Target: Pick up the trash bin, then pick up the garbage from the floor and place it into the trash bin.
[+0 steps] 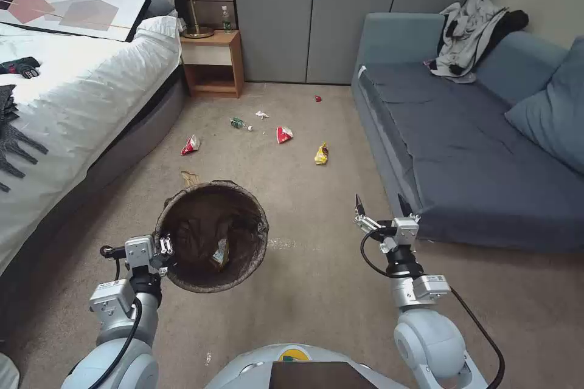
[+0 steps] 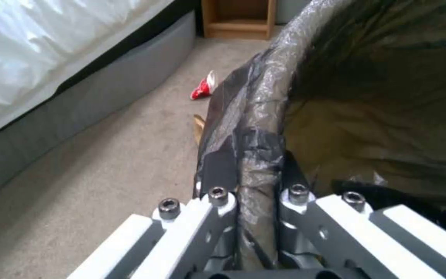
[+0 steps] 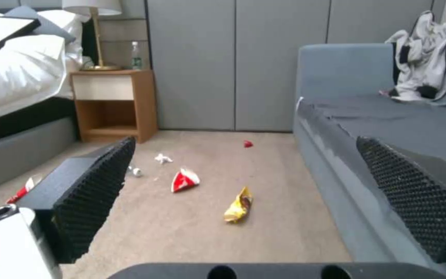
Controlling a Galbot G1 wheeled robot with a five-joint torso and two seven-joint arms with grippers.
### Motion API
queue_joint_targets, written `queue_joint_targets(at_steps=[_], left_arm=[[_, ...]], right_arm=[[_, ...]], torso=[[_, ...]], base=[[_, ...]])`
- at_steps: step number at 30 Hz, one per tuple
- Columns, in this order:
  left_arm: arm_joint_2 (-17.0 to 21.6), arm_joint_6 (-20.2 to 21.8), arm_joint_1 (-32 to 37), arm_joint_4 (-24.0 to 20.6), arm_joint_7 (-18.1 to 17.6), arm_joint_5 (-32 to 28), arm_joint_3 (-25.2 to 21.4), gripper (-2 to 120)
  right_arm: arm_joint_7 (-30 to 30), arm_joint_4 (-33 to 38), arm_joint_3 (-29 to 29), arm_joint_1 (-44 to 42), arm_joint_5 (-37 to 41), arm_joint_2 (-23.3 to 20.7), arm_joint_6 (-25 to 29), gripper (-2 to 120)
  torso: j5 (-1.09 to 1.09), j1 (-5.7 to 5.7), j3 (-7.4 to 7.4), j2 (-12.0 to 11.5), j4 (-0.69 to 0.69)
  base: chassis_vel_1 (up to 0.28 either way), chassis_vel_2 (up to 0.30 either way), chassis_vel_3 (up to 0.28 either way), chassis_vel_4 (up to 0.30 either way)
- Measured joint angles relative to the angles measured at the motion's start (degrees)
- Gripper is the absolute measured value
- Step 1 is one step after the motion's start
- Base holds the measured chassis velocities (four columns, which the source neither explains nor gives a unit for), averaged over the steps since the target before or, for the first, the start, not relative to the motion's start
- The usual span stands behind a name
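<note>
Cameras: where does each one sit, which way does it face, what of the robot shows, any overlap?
Head: up high, looking forward and down at floor litter; left gripper clamps the trash bin rim, right gripper open.
Left wrist: along its fingers pinching the bin's rim.
Right wrist: low, facing forward between its open pads.
Shared: head and right wrist both show the yellow wrapper.

You are looking out between the two black, dimple-textured pads (image 3: 91,193) of the right gripper (image 3: 254,201), which stand wide apart above the beige carpet floor (image 3: 192,232). Ahead of you on that carpet lie a yellow snack wrapper (image 3: 238,205), a red-and-white snack wrapper (image 3: 184,180), a crumpled white tissue (image 3: 163,158) and a small red scrap (image 3: 247,144). The grey-blue fabric sofa (image 3: 388,124) runs beside them, and a wooden nightstand (image 3: 114,104) stands by the white-covered bed (image 3: 16,73).
</note>
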Motion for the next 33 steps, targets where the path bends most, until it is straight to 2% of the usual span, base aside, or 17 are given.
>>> queue_joint_targets(at_steps=[11,33], left_arm=[[0.30,-0.05,-0.36,0.00,0.07,-0.13,-0.16,3],[0.26,-0.18,-0.26,0.00,0.16,-0.29,-0.08,3]], right_arm=[[0.76,0.19,-0.98,0.23,-0.22,-0.01,-0.07,100],[1.81,0.28,-2.70,0.43,-1.20,-0.14,-0.03,100]], torso=[[0.00,0.00,0.00,0.00,0.01],[0.00,0.00,0.01,0.00,0.00]], base=[[-0.039,0.051,0.052,-0.042],[-0.187,0.178,0.176,-0.176]])
